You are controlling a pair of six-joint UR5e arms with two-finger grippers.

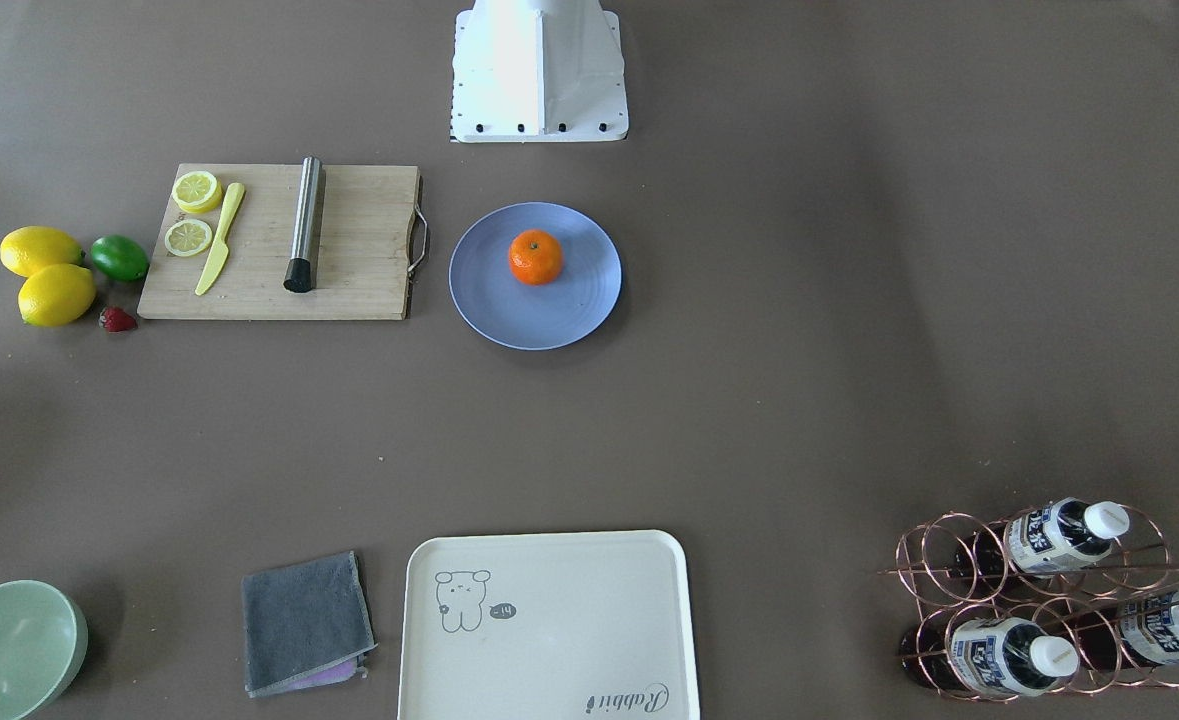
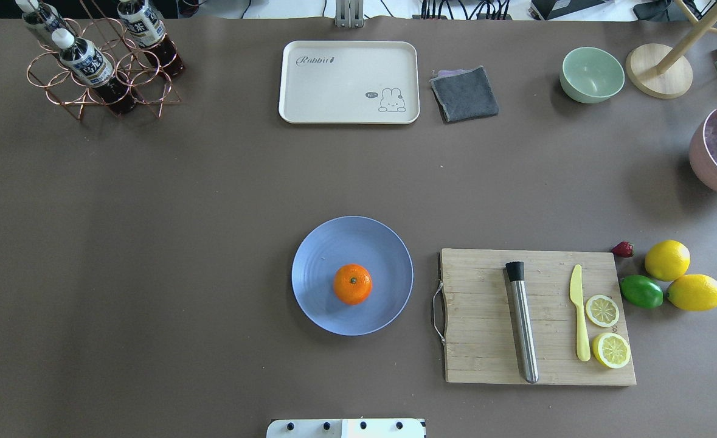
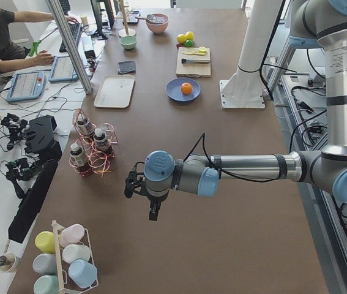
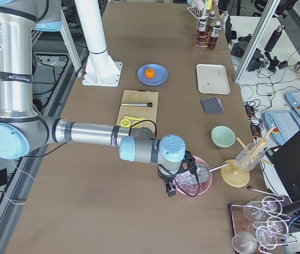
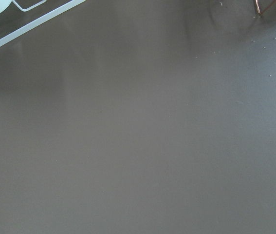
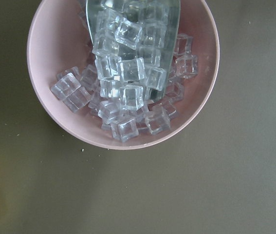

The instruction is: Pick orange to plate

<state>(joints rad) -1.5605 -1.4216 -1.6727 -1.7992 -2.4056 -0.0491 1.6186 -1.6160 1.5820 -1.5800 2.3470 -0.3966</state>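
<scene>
orange (image 2: 353, 284): sits on plate (image 2: 322, 255), just off centre; placement judged done.
left tool (image 3: 153, 211): over bare table (image 2: 151, 243), well apart from plate; empty, open or shut cannot be told.
right tool (image 4: 169, 189): above ice bowl (image 6: 45, 58), away from the fruit; empty, open or shut cannot be told.

Opposed overhead and front views, plate (image 2: 318, 261) in both

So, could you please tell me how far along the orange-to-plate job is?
It looks finished: the small round bright-orange mandarin sits on the round periwinkle-blue plate, free of any grip. Nothing is in hand; the left claw hangs over the brown table and the right claw over the pink bowl of clear ice cubes, both far from the plate. Nothing visible is left.
</scene>
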